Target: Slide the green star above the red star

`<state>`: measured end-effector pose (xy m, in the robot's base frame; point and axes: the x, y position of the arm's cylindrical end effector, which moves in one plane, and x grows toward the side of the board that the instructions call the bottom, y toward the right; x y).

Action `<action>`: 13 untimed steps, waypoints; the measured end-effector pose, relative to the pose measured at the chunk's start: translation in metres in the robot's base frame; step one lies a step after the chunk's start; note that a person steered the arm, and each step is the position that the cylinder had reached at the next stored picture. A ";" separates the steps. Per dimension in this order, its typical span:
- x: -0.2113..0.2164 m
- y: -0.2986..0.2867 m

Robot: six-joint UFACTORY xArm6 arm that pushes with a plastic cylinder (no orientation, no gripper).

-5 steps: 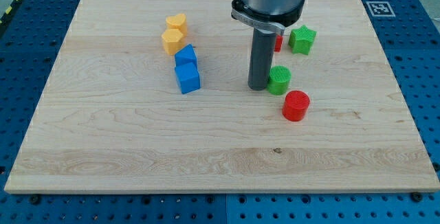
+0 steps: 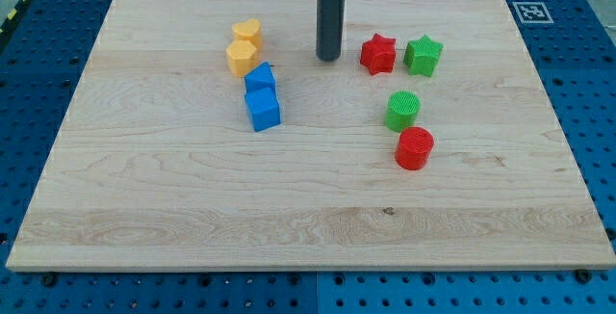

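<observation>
The green star (image 2: pixel 423 55) lies on the wooden board (image 2: pixel 173 189), right beside the red star (image 2: pixel 378 53), on its right. My dark rod comes down from the view's top and my tip (image 2: pixel 329 59) rests on the board to the left of the red star, a short gap away. It touches no block.
A green cylinder (image 2: pixel 402 110) sits just above a red cylinder (image 2: pixel 415 147), below the stars. Two blue blocks (image 2: pixel 261 97) stand left of my tip, with a yellow heart (image 2: pixel 247 33) and a yellow block (image 2: pixel 241 58) above them.
My tip has moved from beside the green cylinder up and left, to the left of the red star, which it hid before. The green cylinder sits slightly further right.
</observation>
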<state>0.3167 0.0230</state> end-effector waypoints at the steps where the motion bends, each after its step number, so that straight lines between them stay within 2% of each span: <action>1: -0.051 0.022; 2: -0.049 0.047; 5: 0.025 0.067; 7: 0.029 0.079; 9: -0.015 0.112; 10: -0.024 0.155; 11: -0.008 0.189; 13: 0.029 0.215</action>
<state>0.3454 0.2377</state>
